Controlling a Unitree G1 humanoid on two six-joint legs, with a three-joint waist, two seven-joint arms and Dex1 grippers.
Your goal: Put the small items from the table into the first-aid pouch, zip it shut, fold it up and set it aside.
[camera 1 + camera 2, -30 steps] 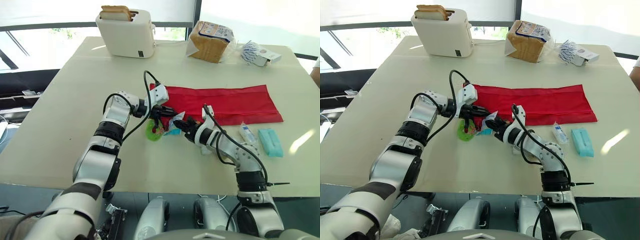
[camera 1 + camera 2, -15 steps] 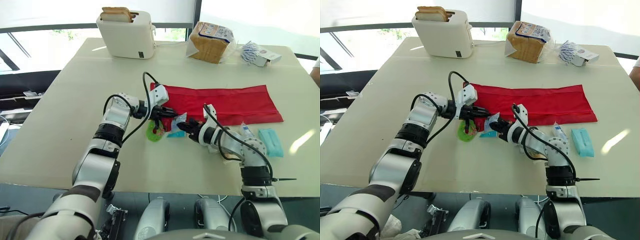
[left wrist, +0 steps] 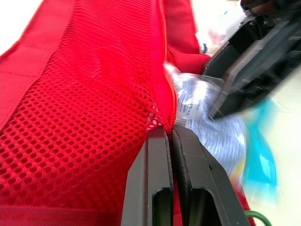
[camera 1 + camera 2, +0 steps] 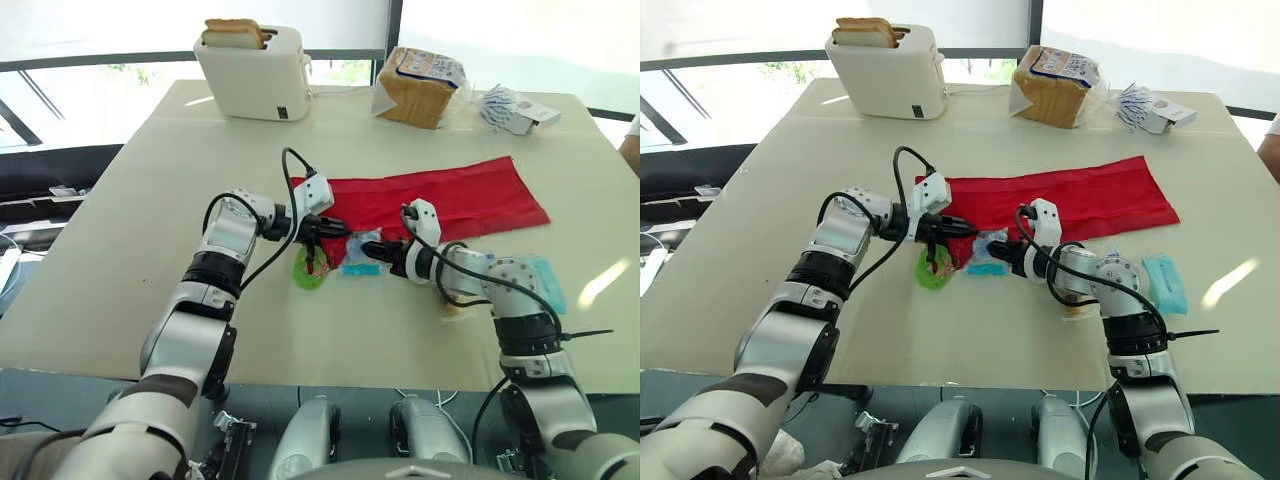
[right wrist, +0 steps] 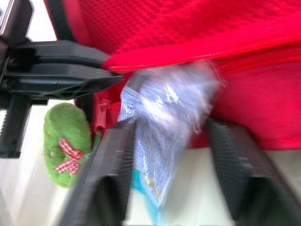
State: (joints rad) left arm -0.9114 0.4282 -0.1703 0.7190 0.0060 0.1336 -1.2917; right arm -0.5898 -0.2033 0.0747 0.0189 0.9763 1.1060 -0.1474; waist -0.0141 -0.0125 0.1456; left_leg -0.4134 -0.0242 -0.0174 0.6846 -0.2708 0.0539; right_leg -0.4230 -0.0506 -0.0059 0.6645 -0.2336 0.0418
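At the left end of the red first-aid pouch (image 4: 440,200), the left hand (image 4: 338,229) is closed on the mesh edge beside the zipper and lifts it. The right hand (image 4: 1002,250) is opening around a clear packet (image 5: 164,117) whose upper end sits under that lifted edge, with most of it outside. Loading appears to be at an early stage: a teal packet (image 4: 1164,282) lies on the surface (image 4: 120,220) near the pouch's right end, a blue item (image 4: 985,269) lies just beside the opening, and zipping, folding and setting aside are not yet done.
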